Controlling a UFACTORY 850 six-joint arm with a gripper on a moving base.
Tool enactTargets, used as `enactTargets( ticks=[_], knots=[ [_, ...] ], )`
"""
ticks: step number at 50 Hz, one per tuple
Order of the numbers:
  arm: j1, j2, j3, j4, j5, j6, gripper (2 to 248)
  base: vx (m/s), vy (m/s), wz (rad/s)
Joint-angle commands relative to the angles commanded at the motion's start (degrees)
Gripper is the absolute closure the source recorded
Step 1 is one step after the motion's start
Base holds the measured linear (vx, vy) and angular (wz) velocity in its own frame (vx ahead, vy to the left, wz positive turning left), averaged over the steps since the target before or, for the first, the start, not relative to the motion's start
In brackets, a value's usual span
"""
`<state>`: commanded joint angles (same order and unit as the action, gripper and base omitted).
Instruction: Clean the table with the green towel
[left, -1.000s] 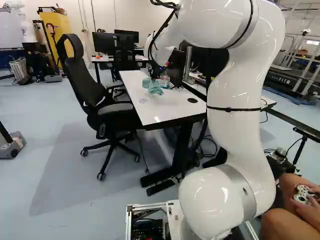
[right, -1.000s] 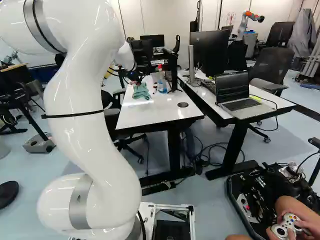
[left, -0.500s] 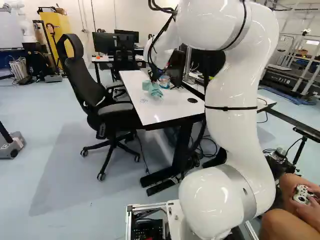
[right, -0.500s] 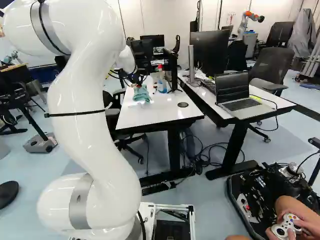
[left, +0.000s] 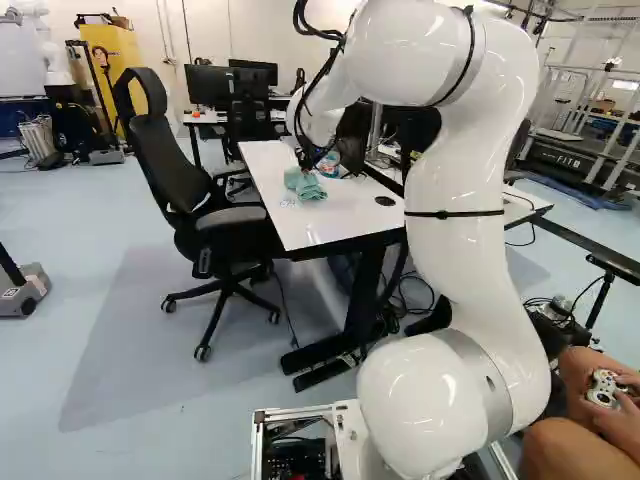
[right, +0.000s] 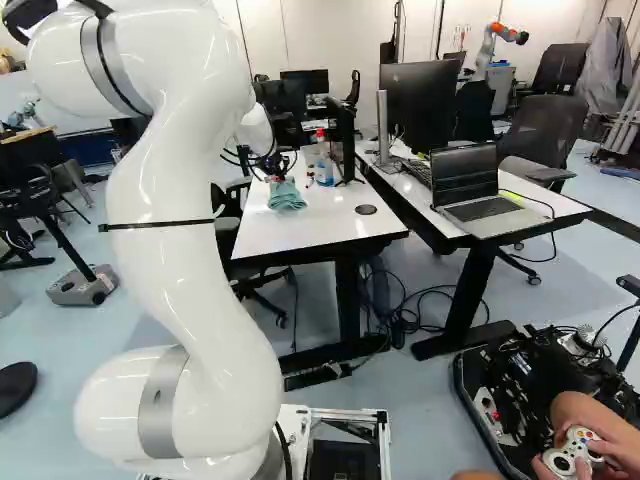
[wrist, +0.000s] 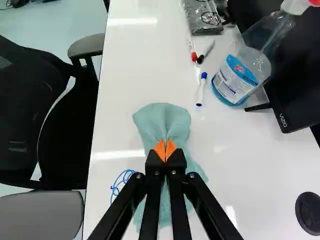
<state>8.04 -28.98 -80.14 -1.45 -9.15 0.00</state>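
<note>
While blue scribble (wrist: 115, 188) marks the table (wrist: 115, 90), end effector (right: 279, 179) pinching green towel (wrist: 162, 120), labelled bottle (wrist: 235, 80) standing nearby

My arm (left: 455, 275) is glossy white, with thick, rounded tubes and bulging joints. Grey bands (right: 157, 405) ring the joints; a thin black strap (left: 453, 214) circles the long tube. Loose black cables (left: 322, 72) run outside the upper casing. My gripper (left: 306, 165) is black, its slim linkages fitted with small, bright, round screws (wrist: 192, 175). Its tips carry ribbed, wedge-shaped orange pads (wrist: 171, 148).
</note>
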Motion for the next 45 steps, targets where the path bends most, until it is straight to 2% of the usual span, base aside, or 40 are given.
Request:
enactTargets(
  ticks=[26, 45],
  knots=[
    [0.0, -0.1, 0.0, 0.0, 0.0, 0.0, 229, 0.0, 0.0, 0.0],
    [0.0, -2.1, -0.3, 0.0, 0.0, 0.0, 229, 0.0, 0.0, 0.0]
  ],
)
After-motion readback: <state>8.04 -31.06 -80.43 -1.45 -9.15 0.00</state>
